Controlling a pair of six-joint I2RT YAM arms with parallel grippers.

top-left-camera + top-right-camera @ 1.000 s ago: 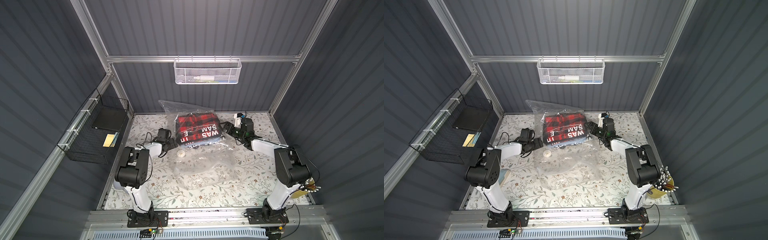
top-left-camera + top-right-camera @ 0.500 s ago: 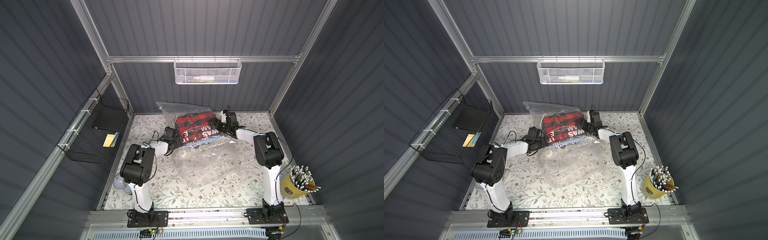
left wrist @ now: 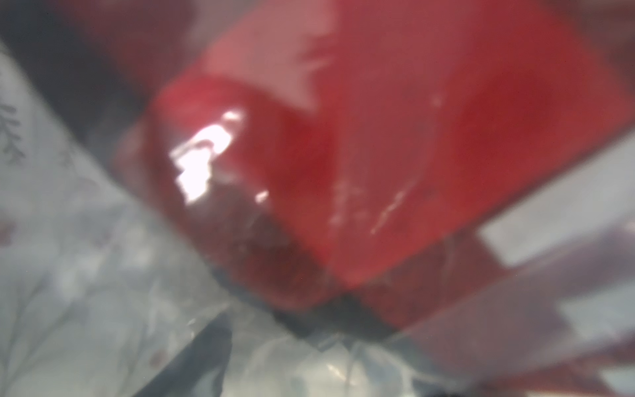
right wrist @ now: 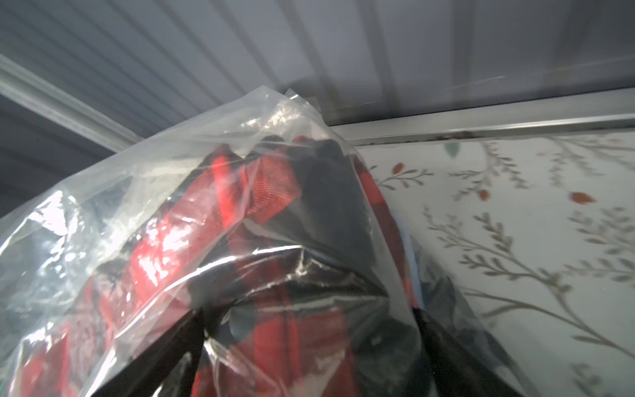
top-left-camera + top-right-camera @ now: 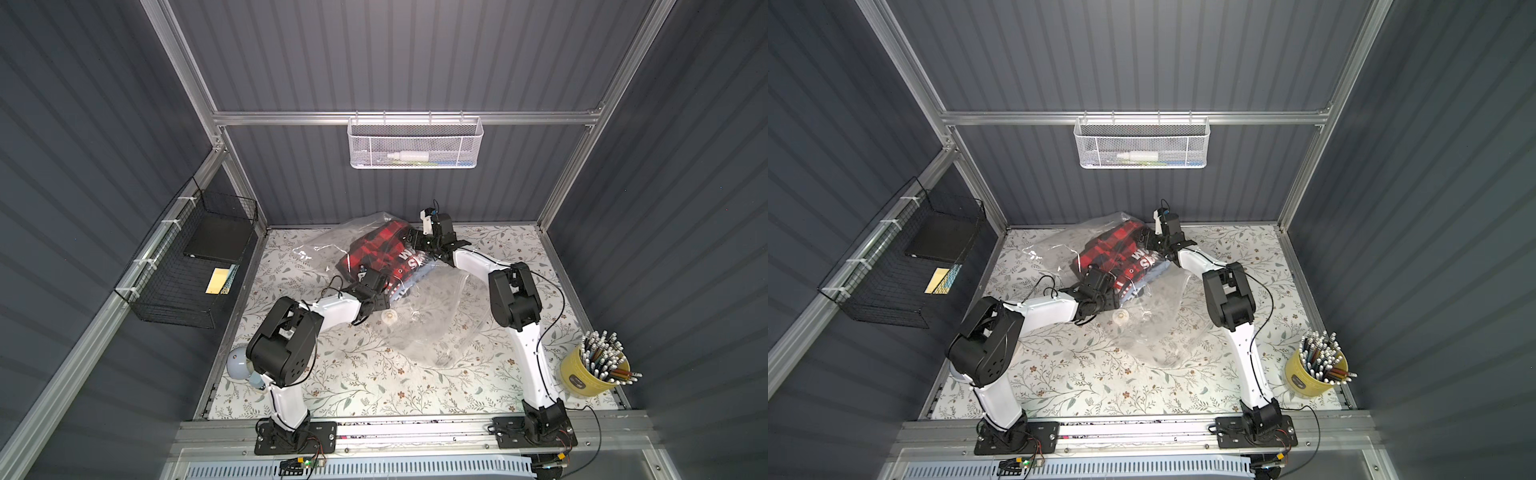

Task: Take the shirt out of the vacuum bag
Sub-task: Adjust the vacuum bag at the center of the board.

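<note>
1. Below the white mesh wall basket (image 5: 469, 141), the red-plaid shirt (image 5: 374, 253) lies inside the crinkly clear vacuum bag (image 5: 436, 316).
2. Newly moved in for pulling: right hand (image 5: 413, 241) splayed astride it; left hand (image 5: 384, 291), grip unreadable.

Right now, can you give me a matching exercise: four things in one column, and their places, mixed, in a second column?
Things:
1 shirt
2 pen cup
3 white basket
4 black basket

Places:
A on the back wall
B inside the clear bag
C on the side wall
D at the table's front corner

Pairs: 1-B, 2-D, 3-A, 4-C
</note>
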